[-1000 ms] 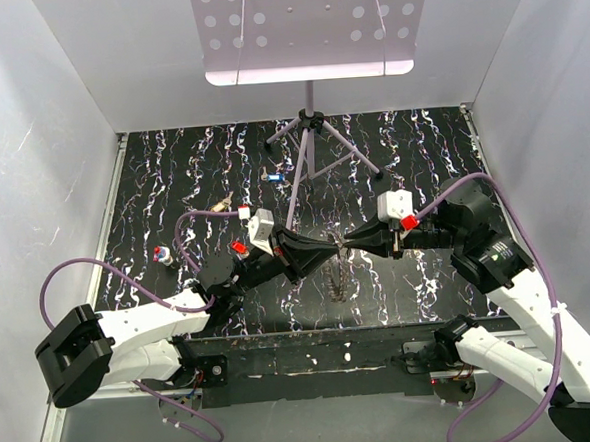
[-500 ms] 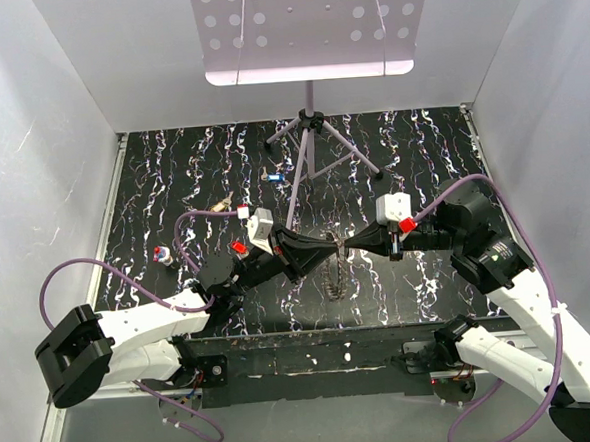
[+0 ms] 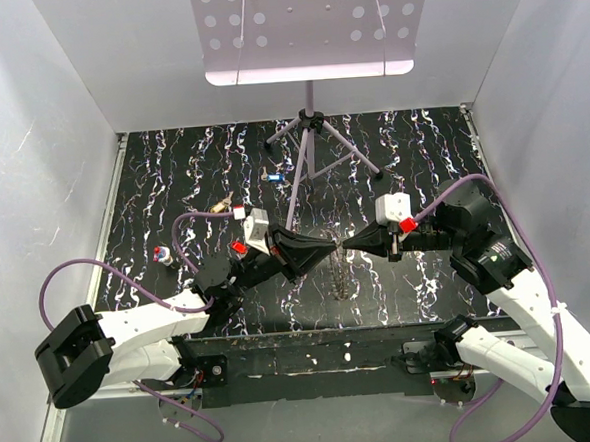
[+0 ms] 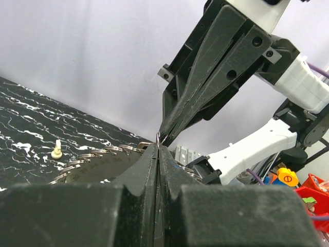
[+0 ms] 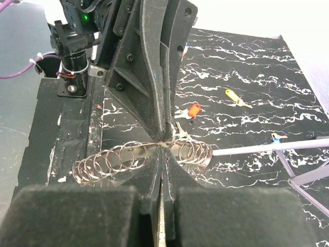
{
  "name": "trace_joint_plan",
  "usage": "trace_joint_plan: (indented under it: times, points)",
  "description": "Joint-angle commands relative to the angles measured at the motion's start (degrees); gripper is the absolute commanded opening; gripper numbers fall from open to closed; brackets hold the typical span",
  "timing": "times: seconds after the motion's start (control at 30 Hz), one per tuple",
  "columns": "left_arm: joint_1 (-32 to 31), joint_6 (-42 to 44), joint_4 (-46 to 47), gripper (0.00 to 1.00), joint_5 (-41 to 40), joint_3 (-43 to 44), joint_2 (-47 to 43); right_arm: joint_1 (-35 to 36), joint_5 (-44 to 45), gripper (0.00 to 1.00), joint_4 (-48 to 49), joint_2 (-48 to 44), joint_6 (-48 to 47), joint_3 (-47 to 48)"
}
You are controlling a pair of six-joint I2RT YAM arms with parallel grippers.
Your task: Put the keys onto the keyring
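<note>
The keyring (image 3: 339, 276), a flat silvery band with many small wire loops along its rim, hangs edge-on above the table's near middle. My left gripper (image 3: 329, 249) comes from the left and is shut on its top rim; a thin wire loop pokes out of its tips (image 4: 158, 146). My right gripper (image 3: 349, 246) meets it tip to tip from the right, shut on the same stretch of keyring (image 5: 118, 159). A silver key (image 5: 179, 129) shows just behind the rim. Loose keys lie on the table: red-headed (image 3: 162, 254), brass (image 3: 221, 202), blue (image 3: 274, 176).
A tripod stand (image 3: 309, 130) with a perforated white tray (image 3: 303, 30) stands at the back centre, its legs spreading over the black marbled table (image 3: 421, 153). White walls close in left, right and back. A black rail (image 3: 313, 345) runs along the near edge.
My right gripper's jaws, partly apart a second ago, have shut on the keyring's rim. The left gripper has stayed shut in place.
</note>
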Motion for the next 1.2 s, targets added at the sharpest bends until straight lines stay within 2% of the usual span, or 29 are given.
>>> trace_joint_plan:
  times: [0.0,0.27,0.4,0.57,0.87,1.03,1.17]
  points:
    - [0.74,-1.04,6.16,0.00,-1.93,0.57,-0.97,1.37,-0.97,0.01,3.42,-0.06,2.79,-1.07]
    - [0.74,-2.01,8.01,0.00,-2.02,0.92,0.44,2.61,-0.53,0.01,5.01,-0.41,3.67,-1.95]
    - [0.92,-1.49,8.28,0.00,-1.59,0.22,0.44,2.61,-0.88,0.18,4.48,-1.81,3.76,-1.33]
    - [1.45,-0.26,5.56,0.00,0.35,-0.22,-0.87,2.26,-0.79,0.26,5.36,-3.84,6.74,-0.54]
    - [1.80,2.82,-0.07,0.00,5.44,1.01,-3.34,-0.37,-1.23,0.29,8.26,-1.91,14.82,-0.01]
    - [1.89,2.73,0.28,0.00,7.11,1.19,-3.60,-3.98,-5.00,0.28,10.10,1.60,20.27,0.34]
    - [1.89,2.73,0.46,0.00,7.38,1.27,-3.43,-4.69,-9.31,0.25,10.20,2.58,20.46,0.51]
